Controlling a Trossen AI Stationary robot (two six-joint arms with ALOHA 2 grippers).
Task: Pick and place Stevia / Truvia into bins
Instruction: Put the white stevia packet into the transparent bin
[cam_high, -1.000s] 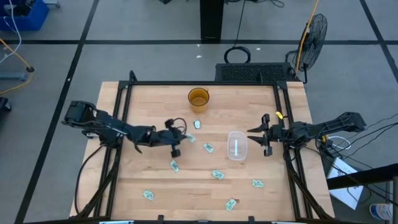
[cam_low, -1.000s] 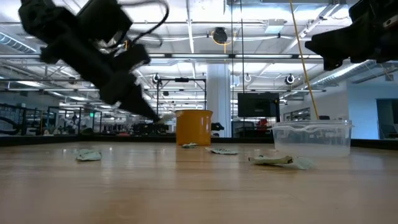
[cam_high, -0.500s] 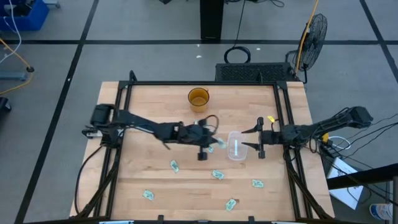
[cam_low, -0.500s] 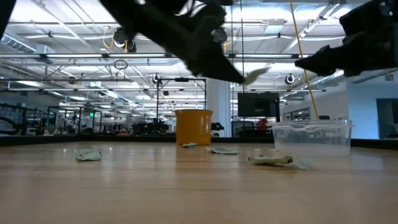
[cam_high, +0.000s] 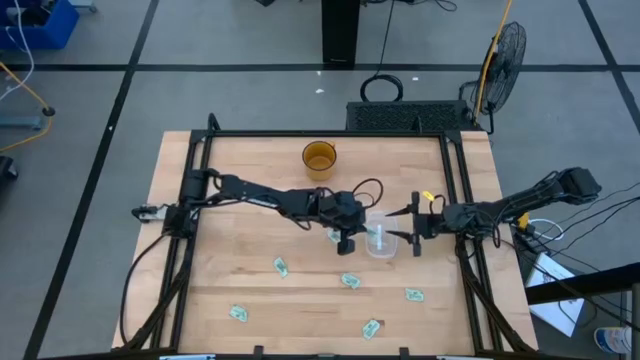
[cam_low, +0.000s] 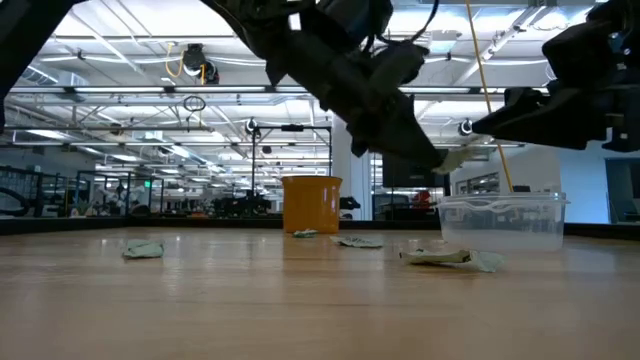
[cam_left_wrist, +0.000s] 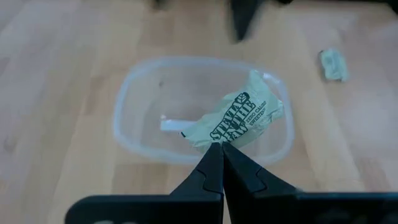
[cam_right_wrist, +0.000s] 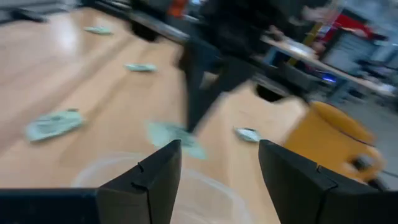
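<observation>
My left gripper (cam_left_wrist: 221, 157) reaches out from the table's left and is shut on a green-and-white Stevia sachet (cam_left_wrist: 239, 121), which it holds over the clear bin (cam_left_wrist: 124, 106). In the high view the left gripper (cam_high: 360, 228) is at the left rim of the bin (cam_high: 382, 250). A white strip (cam_left_wrist: 171, 124) lies inside the bin. My right gripper (cam_high: 414, 227) stands open just to the right of the bin, with nothing between its fingers. Several more sachets lie flat on the table, such as one sachet (cam_high: 281, 267) and another sachet (cam_high: 349, 281). My left gripper pinches the sachet's near edge (cam_left_wrist: 217, 142) between its two fingertips. The fingers slant down from the table's left. The sachet sticks out ahead of the fingertips, crumpled, lifted clear above the bin's opening (cam_low: 462, 158).
An amber cup (cam_high: 319, 159) stands toward the far edge. Loose sachets lie near the front edge, among them a right-hand sachet (cam_high: 414, 295), a left-hand sachet (cam_high: 238, 313) and a middle sachet (cam_high: 372, 327). Black rails (cam_high: 200, 180) frame the table's sides.
My left gripper has swung from the table's left-middle toward the right, rising a little, and has carried the sachet to just over the bin. My right gripper has opened wider, rolled and sunk slightly beside the bin.
</observation>
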